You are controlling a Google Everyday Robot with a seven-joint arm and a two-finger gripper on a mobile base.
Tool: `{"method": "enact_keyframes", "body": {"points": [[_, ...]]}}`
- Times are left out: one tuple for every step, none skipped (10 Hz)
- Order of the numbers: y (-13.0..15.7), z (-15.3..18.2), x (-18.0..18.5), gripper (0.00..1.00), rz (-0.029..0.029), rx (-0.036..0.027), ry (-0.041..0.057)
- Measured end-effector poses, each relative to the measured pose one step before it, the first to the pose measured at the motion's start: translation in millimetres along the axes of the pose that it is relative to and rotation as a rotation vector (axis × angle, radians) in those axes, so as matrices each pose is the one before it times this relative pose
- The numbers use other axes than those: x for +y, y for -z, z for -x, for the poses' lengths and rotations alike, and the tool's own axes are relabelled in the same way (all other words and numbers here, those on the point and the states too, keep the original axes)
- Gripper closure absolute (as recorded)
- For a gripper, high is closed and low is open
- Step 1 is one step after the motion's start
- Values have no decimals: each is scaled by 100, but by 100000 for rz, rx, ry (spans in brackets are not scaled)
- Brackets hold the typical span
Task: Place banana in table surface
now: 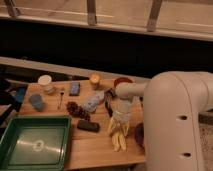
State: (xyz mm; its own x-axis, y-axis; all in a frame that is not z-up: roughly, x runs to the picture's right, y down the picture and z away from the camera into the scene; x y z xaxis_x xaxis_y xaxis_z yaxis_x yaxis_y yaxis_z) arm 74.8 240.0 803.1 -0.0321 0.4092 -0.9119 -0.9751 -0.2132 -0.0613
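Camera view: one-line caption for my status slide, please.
Gripper reaching down at the banana on the table surface, to the right of the green tray.

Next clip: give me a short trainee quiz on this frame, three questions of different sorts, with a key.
1. True or false: the banana lies inside the green tray.
2. Pick one: the gripper is (A) over the tray, (B) right over the banana, at the table's front right, (C) beyond the table's left edge.
3. Short answer: what lies on the table between the tray and the banana?

Key
1. False: it is on the table, right of the tray.
2. B.
3. The dark bar.
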Motion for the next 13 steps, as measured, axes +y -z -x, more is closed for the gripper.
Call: {"method": "enact_keyframes", "body": {"points": [[488,-15,-232,63,-187,-1788,-953],[502,129,-323,74,378,-1831,-1137],[644,240,-309,84,413,-1997,-1162],[531,285,-332,95,308,-1832,-1086],[453,291,-297,100,139,-1630,-988],[893,378,-247,100,189,-2863,-1095],[1020,351,-370,100,44,-2787,-1207],[2052,775,-645,100,129,-5021,-2028],[1656,1105,-486,100,688,-3819,-1471],[1193,1036,-354,100,592,-2607,-1168],[1460,1682,-560,100,744,-3478,-1942],[1271,1794,-363,100,477,-3497,-1467],[829,1526,-148,99,295,-2988,-1090]]}}
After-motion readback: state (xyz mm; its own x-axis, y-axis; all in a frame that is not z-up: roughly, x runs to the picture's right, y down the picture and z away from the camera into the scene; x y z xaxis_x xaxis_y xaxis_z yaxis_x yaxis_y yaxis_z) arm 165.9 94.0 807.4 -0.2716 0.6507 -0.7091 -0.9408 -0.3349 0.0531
